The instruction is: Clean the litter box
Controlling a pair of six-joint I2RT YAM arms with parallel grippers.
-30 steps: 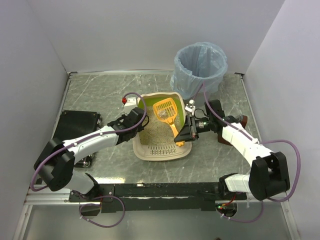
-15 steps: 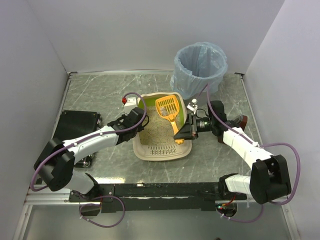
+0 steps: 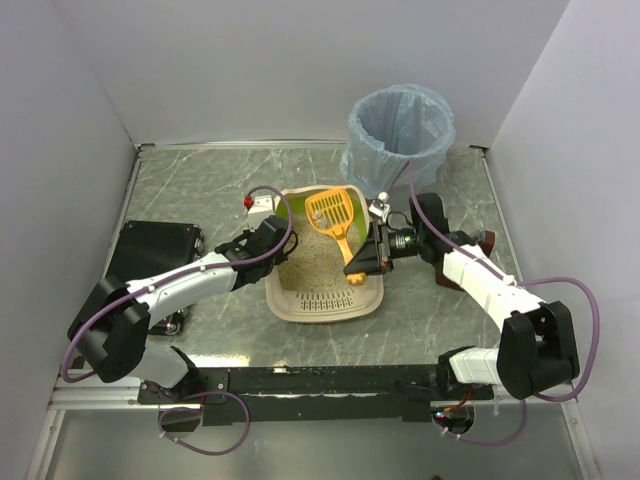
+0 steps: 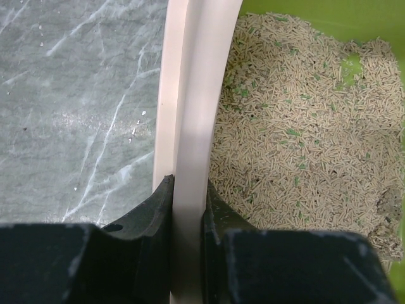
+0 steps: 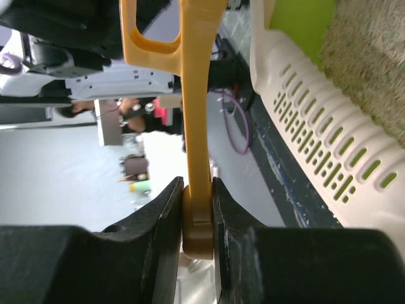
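Note:
The litter box (image 3: 325, 302) lies mid-table, with a cream rim, a green inner wall and beige litter (image 4: 304, 139). My left gripper (image 3: 272, 238) is shut on its left rim (image 4: 190, 114), one finger outside and one finger inside the wall (image 4: 188, 190). An orange slotted scoop (image 3: 332, 212) hangs tilted over the far half of the box. My right gripper (image 3: 365, 262) is shut on the end of the scoop's handle (image 5: 196, 95), at the box's right side (image 5: 198, 190). The slotted lip (image 5: 316, 158) shows beside it.
A grey round bin with a light-blue bag (image 3: 400, 125) stands at the far right, just beyond the box. A black flat object (image 3: 155, 250) lies at the left edge of the table. A small brown object (image 3: 485, 240) sits behind the right arm.
The right gripper has lifted the scoop and carried its head toward the far end of the box, nearer the bin. The left gripper has kept its hold on the rim.

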